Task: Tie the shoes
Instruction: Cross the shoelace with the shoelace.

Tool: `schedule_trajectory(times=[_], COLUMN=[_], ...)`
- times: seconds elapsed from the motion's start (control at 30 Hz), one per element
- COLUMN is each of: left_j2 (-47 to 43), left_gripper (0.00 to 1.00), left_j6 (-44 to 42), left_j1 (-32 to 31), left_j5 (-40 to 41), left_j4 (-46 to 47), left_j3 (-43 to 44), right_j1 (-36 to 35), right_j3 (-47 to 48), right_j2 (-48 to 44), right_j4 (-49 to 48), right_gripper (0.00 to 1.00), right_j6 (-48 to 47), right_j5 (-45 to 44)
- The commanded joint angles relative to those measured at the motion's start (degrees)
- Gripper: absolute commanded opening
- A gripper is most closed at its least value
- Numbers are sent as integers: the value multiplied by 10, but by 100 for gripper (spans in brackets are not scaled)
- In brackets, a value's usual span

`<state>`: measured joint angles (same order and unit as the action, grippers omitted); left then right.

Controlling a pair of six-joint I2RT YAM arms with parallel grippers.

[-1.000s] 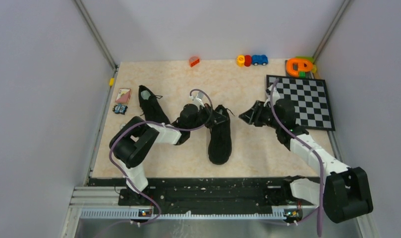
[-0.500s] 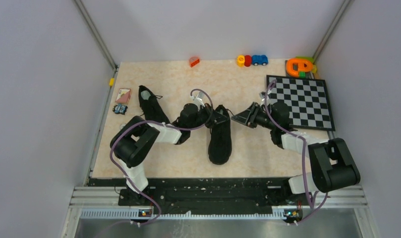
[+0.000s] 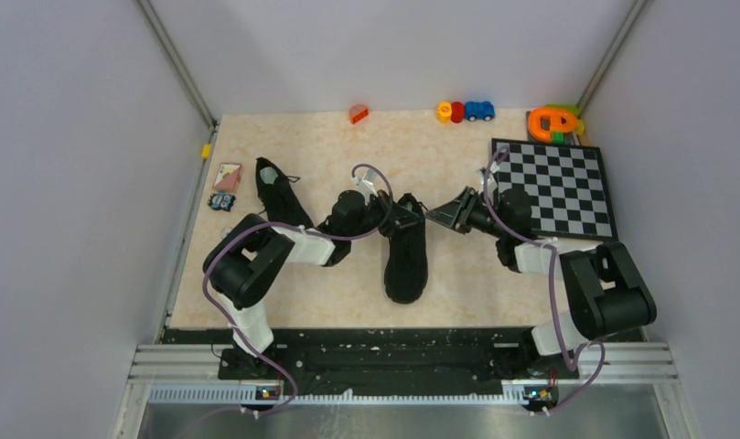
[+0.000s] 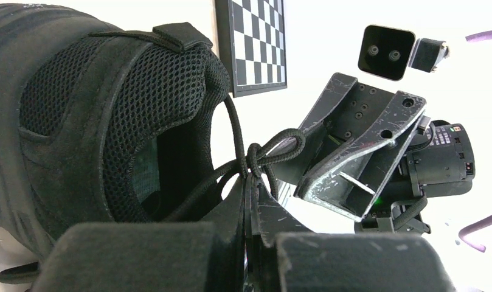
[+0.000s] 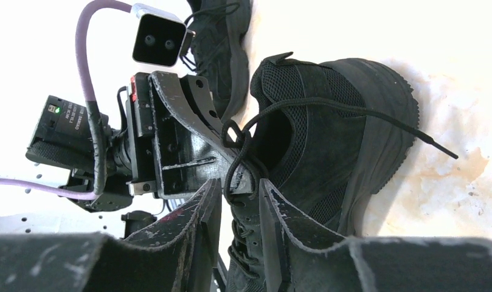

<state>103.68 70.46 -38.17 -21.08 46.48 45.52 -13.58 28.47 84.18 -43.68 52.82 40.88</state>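
- Left gripper (image 4: 250, 190): clenched on the lace (image 4: 255, 156) of the middle shoe (image 3: 405, 261), likely to hold it taut.
- Right gripper (image 5: 238, 188): jaws straddle the lace loop; whether they pinch it cannot be told.
- 2nd shoe (image 3: 276, 194): apart at left, untouched.

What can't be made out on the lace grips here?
- Top external: lace knot between left gripper and right gripper is too small, black on the black shoe.
- Right wrist: whether the loop touches its fingers; they hide contact.
- Top external: other shoe lacing, partly under left arm.
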Motion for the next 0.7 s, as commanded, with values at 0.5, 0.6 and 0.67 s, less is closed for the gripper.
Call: schedule_trajectory(times=[0.5, 0.6, 0.67], left_j2=[18, 19, 20], left_gripper=[0, 0, 0], left_j6=[20, 23, 24], left_j1=[0, 0, 0], left_j5=[-32, -33, -36], left_j4=[49, 53, 54], left_j3=[2, 0, 0], right_j1=[-7, -8, -8], right_j3=[-14, -17, -17], right_j2=[84, 96, 99], right_j4=[-190, -218, -221], right_gripper=[17, 10, 1], right_j6=[81, 104, 111], right_j5=[31, 35, 35])
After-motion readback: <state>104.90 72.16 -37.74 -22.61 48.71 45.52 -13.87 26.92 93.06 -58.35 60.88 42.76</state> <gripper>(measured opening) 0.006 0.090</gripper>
